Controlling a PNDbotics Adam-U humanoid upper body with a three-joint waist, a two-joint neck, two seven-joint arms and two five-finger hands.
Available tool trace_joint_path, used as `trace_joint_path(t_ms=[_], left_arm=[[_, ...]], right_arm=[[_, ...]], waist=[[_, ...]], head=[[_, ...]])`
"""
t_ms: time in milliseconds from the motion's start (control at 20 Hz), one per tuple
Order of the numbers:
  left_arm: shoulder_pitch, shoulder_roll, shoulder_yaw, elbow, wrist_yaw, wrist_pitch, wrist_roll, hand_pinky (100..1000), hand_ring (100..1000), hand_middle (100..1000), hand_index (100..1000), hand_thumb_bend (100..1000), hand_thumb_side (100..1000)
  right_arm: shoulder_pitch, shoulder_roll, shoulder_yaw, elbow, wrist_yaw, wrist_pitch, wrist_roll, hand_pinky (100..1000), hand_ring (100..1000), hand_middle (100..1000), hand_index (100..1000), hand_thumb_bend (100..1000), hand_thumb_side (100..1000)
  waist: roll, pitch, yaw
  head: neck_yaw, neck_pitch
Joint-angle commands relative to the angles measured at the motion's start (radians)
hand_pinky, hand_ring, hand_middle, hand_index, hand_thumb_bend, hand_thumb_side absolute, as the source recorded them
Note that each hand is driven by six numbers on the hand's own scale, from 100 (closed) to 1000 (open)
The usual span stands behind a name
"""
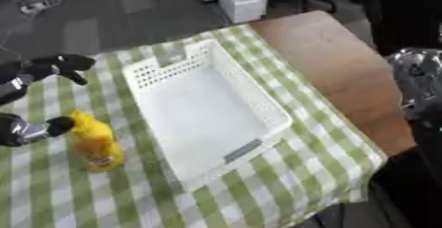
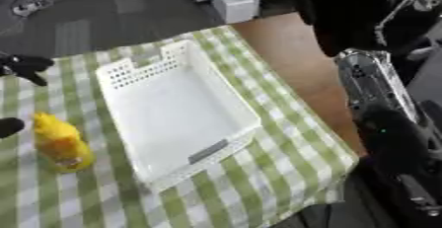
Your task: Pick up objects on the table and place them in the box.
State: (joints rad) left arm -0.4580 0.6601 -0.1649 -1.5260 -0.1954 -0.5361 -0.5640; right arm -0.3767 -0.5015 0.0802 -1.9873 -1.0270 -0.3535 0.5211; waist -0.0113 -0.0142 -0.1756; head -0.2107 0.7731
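Left robot hand [image 1: 39,98]: seen at the left edge of the frame, its black fingers spread apart in two groups, one above and one near the top of the yellow object; the fingers were apart, nothing was clasped, and the lower fingertip was still clear of the object's top.
Yellow bottle [image 1: 95,143]: stood upright on the checked cloth at the lower left, just beside the box's left wall, outside it; a label-like patch was seen near its lower end.
Checked cloth [image 1: 285,177]: green and white, spread over the worktop under both box and bottle.
Box [image 1: 155,69]: white, perforated walls, set askew in the middle of the frame; its inside was seen bare.
Worktop [image 1: 345,69]: bare wood was shown at the upper right, beyond the cloth.
Right robot hand: the arm was seen at the right edge of the frame; the hand's fingers could not be made out.
Progress: judged to be at the start; nothing had been placed, and the bottle had yet to be grasped, lifted and set in the box.
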Motion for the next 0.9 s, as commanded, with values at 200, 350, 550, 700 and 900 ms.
trace_joint_path(t_ms=[200, 350, 550, 700, 900], left_arm=[[-0.011, 0.017, 0.0, -0.028, -0.043, -0.223, -0.252, 834, 789, 930, 969, 412, 809], [-0.024, 0.025, -0.002, -0.045, -0.073, -0.211, -0.268, 834, 798, 928, 951, 414, 795], [-0.04, 0.037, -0.002, -0.061, -0.128, -0.202, -0.324, 848, 817, 928, 943, 444, 769], [-0.039, 0.042, -0.003, -0.059, -0.189, -0.208, -0.341, 852, 824, 928, 939, 464, 747], [-0.041, 0.049, -0.015, -0.044, -0.314, -0.249, -0.343, 872, 854, 938, 938, 593, 704]], right_arm=[[-0.019, -0.014, -0.005, -0.013, 0.004, 0.0, 0.003, 142, 498, 552, 734, 339, 744], [-0.018, -0.015, -0.004, -0.013, 0.004, 0.0, 0.004, 142, 498, 552, 734, 338, 744], [-0.018, -0.015, -0.003, -0.013, 0.004, 0.001, 0.004, 143, 498, 553, 734, 338, 743], [-0.019, -0.015, -0.004, -0.013, 0.003, 0.002, 0.003, 143, 499, 553, 734, 338, 743], [-0.018, -0.015, -0.003, -0.013, 0.003, 0.002, 0.005, 142, 499, 553, 735, 338, 743]], waist=[[0.001, -0.008, 0.0], [0.001, -0.009, -0.001], [0.002, -0.01, -0.002], [0.002, -0.01, -0.003], [0.002, -0.01, -0.004]], head=[[-0.009, -0.003], [-0.008, -0.003], [-0.005, -0.003], [-0.006, -0.003], [-0.006, -0.003]])
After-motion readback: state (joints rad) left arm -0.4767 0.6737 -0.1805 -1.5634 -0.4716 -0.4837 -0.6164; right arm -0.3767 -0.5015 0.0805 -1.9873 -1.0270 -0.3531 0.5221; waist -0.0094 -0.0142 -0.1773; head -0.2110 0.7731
